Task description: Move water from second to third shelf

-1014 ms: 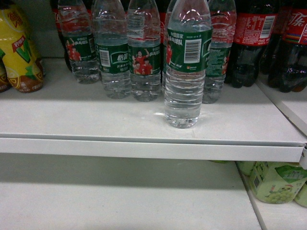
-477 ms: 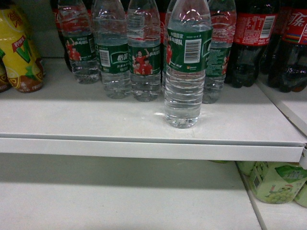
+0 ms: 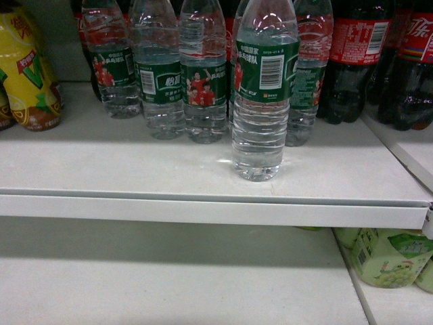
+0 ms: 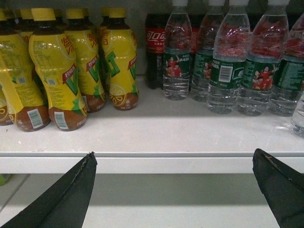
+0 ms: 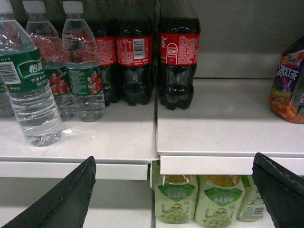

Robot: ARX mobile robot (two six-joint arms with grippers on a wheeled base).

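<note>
We see both grippers level with the front lip of the white shelf [image 3: 203, 169], each pointing at it from in front, and neither appears in the head view. The left gripper [image 4: 173, 190] has its fingers [image 4: 71, 194] spread wide with nothing between them; only the dark tips show, the rest being cut off by the frame edge. The right gripper [image 5: 173, 192] likewise has its fingers [image 5: 71, 194] spread wide and holds nothing. The water [image 3: 262, 95] stands upright on the shelf, forward of its row, above and left of the right gripper's left finger, and apart from it. In the left wrist view it is cut off at the right edge, above the right finger. More water bottles [image 3: 203, 81] stand behind it, tops cut off in the head view. Cola bottles [image 5: 178, 61] stand above the gap between the right fingers; yellow bottles [image 4: 57, 71] above the left gripper's left finger. Green bottles [image 5: 175, 199] sit on the lower shelf, partly hidden by the lip.
</note>
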